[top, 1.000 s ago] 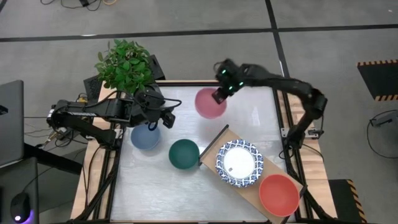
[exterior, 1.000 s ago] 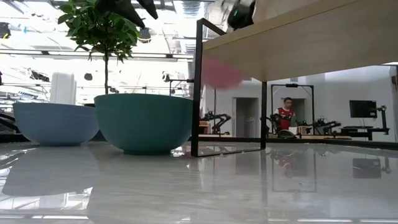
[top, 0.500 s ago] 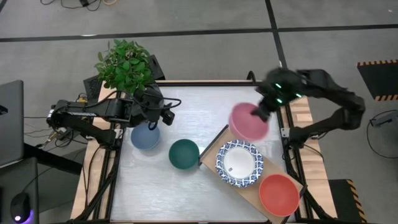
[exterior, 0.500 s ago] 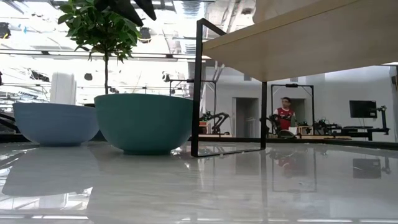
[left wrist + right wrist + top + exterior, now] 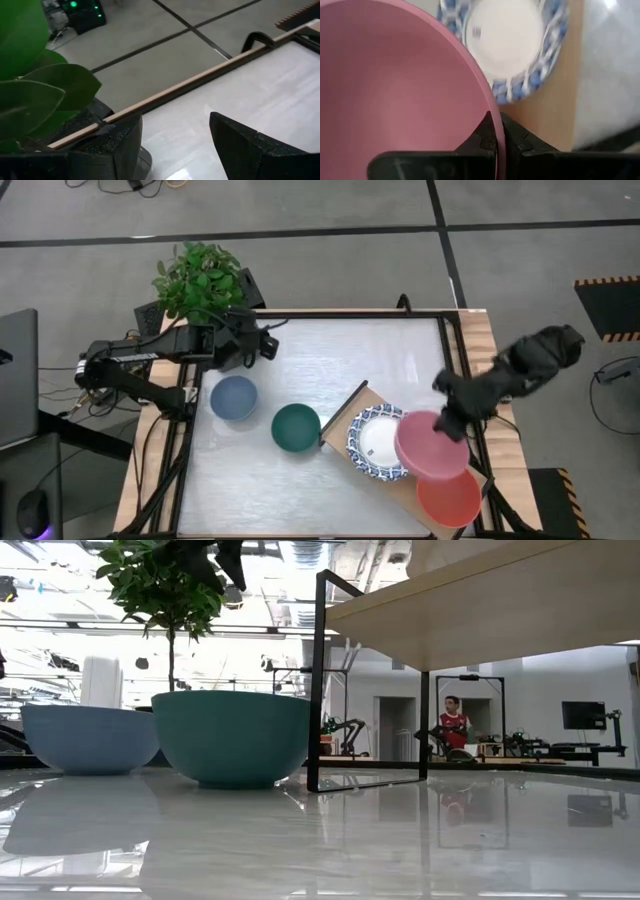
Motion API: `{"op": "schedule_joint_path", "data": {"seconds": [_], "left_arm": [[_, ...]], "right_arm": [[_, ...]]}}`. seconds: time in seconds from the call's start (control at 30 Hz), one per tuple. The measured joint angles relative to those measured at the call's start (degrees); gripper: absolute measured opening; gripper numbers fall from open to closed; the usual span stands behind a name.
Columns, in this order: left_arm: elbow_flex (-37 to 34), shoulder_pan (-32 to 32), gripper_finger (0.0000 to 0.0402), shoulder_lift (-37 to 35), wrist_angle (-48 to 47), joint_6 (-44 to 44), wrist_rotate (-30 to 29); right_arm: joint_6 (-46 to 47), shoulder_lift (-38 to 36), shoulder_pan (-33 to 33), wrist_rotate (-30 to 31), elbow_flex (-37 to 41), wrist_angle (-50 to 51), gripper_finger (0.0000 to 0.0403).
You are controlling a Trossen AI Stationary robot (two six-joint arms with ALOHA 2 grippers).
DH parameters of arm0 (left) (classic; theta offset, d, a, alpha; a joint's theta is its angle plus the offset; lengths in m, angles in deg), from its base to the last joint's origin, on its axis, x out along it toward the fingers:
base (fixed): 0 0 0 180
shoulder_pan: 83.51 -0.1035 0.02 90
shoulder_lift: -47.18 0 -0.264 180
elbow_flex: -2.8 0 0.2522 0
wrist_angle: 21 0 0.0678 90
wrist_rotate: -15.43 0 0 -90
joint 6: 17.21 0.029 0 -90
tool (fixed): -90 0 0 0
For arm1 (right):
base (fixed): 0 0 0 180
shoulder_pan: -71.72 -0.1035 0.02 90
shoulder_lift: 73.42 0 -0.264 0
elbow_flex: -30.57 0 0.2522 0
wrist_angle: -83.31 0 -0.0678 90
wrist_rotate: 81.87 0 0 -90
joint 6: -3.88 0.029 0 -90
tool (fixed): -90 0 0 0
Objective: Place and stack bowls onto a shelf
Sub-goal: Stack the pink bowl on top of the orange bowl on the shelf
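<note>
Overhead, right gripper point(image 5: 496, 134) pinching pink bowl point(image 5: 430, 444) rim above the shelf point(image 5: 400, 492) (white table point(image 5: 300, 490) glossy); left gripper point(image 5: 175, 145) spread, beside plant point(image 5: 198, 282).

No legible text or labels.

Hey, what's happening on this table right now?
The right gripper is shut on the pink bowl's rim, holding it over the shelf between the blue-rimmed white plate and the red bowl. The left gripper is moving, open, by the plant. The green bowl and blue bowl sit on the table.
</note>
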State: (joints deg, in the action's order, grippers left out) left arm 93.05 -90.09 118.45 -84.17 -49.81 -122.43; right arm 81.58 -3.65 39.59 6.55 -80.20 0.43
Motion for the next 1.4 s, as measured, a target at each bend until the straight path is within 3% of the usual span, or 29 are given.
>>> {"op": "schedule_joint_path", "data": {"seconds": [0.17,0.4,0.63,0.77,0.93,1.13,1.4], "left_arm": [[0.00,-2.99,0.0219,0.00,0.46,0.02,0.00],[0.00,-6.73,0.0219,0.08,0.87,0.04,0.02],[0.00,-8.84,0.0219,0.11,3.01,3.03,1.99],[0.00,-9.04,0.0219,0.11,4.41,4.30,2.63],[0.00,-9.04,0.0219,0.11,4.35,4.32,2.62],[0.00,-9.04,0.0219,0.11,4.33,3.21,2.64],[0.00,-9.02,0.0219,0.11,4.33,1.42,2.75]], "right_arm": [[11.75,2.90,-10.24,1.13,0.00,1.78,0.0029],[29.33,5.24,-22.04,8.50,0.07,5.75,0.0029],[41.64,7.26,-30.28,8.35,2.64,6.70,0.0030],[44.20,7.71,-32.95,8.87,2.64,6.64,0.0030],[43.36,8.16,-33.86,14.60,4.61,6.56,0.0029],[44.84,8.22,-34.00,13.05,9.60,5.98,0.0033],[45.34,8.23,-35.86,12.15,10.19,6.64,0.0040]]}}
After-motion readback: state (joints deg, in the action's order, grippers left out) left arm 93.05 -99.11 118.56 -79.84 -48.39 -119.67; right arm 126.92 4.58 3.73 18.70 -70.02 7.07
